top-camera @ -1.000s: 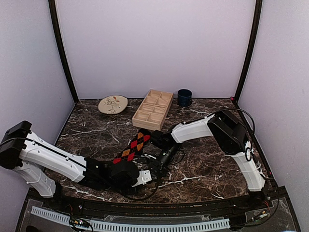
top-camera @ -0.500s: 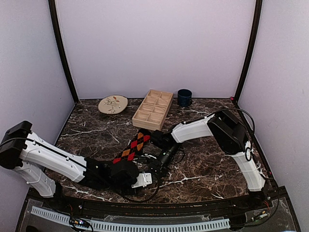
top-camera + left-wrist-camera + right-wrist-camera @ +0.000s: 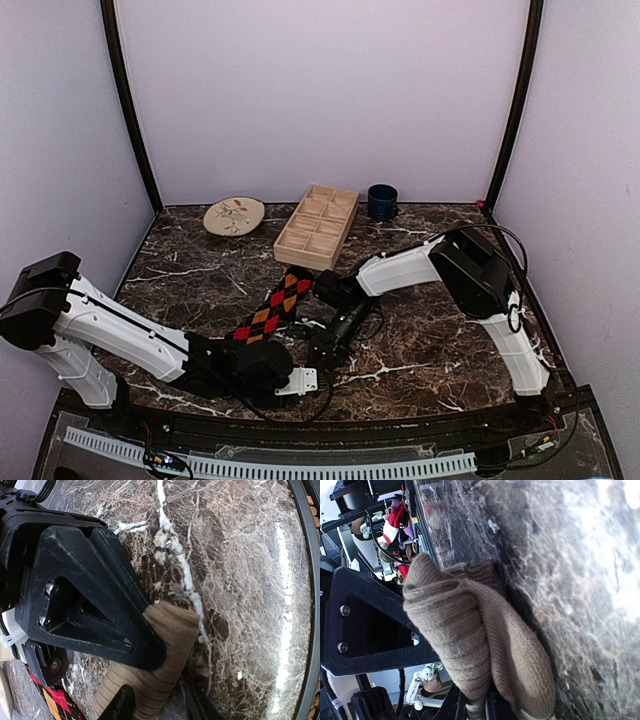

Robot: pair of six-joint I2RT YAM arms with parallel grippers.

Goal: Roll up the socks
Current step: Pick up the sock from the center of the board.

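Observation:
A brown ribbed sock (image 3: pixel 167 645) lies on the dark marble table and only the right gripper holds it. In the left wrist view my left gripper (image 3: pixel 155 680) is open over its rolled end, one finger (image 3: pixel 105 615) of the right gripper pressing on top. In the right wrist view my right gripper (image 3: pixel 475 700) is shut on a bunched fold of the brown sock (image 3: pixel 470 645). From above, the left gripper (image 3: pixel 315 365) and right gripper (image 3: pixel 335 335) meet near the table's front middle; the brown sock is hidden under them. A red, orange and black argyle sock (image 3: pixel 272 308) lies flat just to their left, also in the left wrist view (image 3: pixel 50 702).
A wooden compartment tray (image 3: pixel 317 225) stands at the back middle, a patterned plate (image 3: pixel 234 215) to its left and a dark blue mug (image 3: pixel 381 201) to its right. The table's raised front rim (image 3: pixel 302 580) runs close to the left gripper.
My left wrist has shifted slightly toward the front edge and to the right, its fingers open around the brown sock. The right arm has barely moved.

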